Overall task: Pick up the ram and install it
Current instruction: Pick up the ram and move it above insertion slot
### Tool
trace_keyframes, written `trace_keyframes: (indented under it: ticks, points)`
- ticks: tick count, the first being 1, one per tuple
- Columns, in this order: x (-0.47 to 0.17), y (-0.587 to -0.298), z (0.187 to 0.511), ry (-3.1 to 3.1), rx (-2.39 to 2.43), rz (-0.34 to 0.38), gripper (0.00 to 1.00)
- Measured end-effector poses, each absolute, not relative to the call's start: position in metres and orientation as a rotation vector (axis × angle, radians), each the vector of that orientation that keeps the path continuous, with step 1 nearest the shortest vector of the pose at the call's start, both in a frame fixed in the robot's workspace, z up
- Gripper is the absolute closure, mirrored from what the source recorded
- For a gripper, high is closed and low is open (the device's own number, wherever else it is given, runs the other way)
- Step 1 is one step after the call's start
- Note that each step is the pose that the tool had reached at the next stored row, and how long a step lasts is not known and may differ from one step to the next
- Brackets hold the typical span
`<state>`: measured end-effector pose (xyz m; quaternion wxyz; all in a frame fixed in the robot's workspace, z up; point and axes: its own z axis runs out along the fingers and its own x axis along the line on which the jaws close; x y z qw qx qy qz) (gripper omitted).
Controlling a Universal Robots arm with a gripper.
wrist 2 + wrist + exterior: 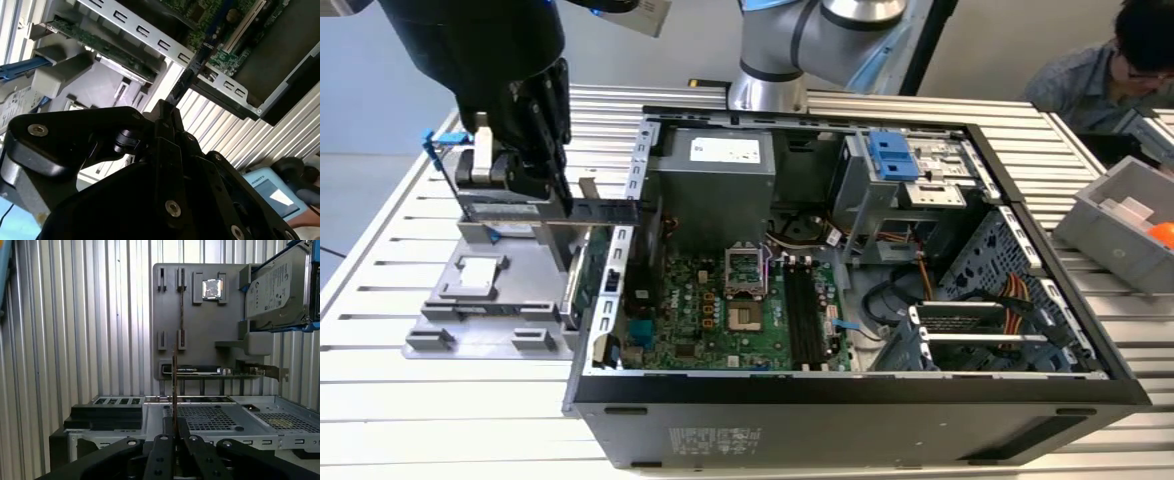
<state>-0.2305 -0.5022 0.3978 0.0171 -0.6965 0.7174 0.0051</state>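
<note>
Fingers (pixel 161 455) pinch the ram (pixel 174 380) above the gray tray (pixel 200 325), beside the computer case (pixel 854 395).

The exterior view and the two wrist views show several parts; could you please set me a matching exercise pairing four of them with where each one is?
Things:
1. ram
2. hard drive
3. motherboard
4. grey bin

Places:
A. inside the open computer case
B. at the exterior view's right edge, outside the case
C. gripped in the hand
D. standing in the grey fixture

Pairs: 1-C, 2-D, 3-A, 4-B.
</note>
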Motion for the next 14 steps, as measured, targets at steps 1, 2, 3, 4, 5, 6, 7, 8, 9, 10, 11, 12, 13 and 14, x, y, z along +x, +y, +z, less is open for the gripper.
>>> trace_keyframes:
  ticks: [1,2,3,4,5,6,7,8,9,10,11,12,13,14]
  points:
    - [-0.229,-0.502,0.398,2.229,-2.165,0.016,1.00]
    - [-0.227,-0.502,0.398,2.229,-2.165,0.016,1.00]
    - [-0.225,-0.502,0.398,2.229,-2.165,0.016,1.00]
    - [-0.224,-0.502,0.398,2.229,-2.165,0.016,1.00]
    - [-0.222,-0.502,0.398,2.229,-2.165,0.016,1.00]
    - [-0.220,-0.502,0.398,2.229,-2.165,0.016,1.00]
    - [-0.218,-0.502,0.398,2.229,-2.165,0.016,1.00]
    - [-0.217,-0.502,0.398,2.229,-2.165,0.016,1.00]
    - [-0.215,-0.502,0.398,2.229,-2.165,0.016,1.00]
    - [-0.213,-0.502,0.398,2.229,-2.165,0.016,1.00]
    - [-0.212,-0.502,0.398,2.229,-2.165,0.016,1.00]
    - [-0.210,-0.502,0.398,2.229,-2.165,0.016,1.00]
    - [-0.208,-0.502,0.398,2.229,-2.165,0.016,1.00]
    - [-0.207,-0.502,0.398,2.229,-2.165,0.016,1.00]
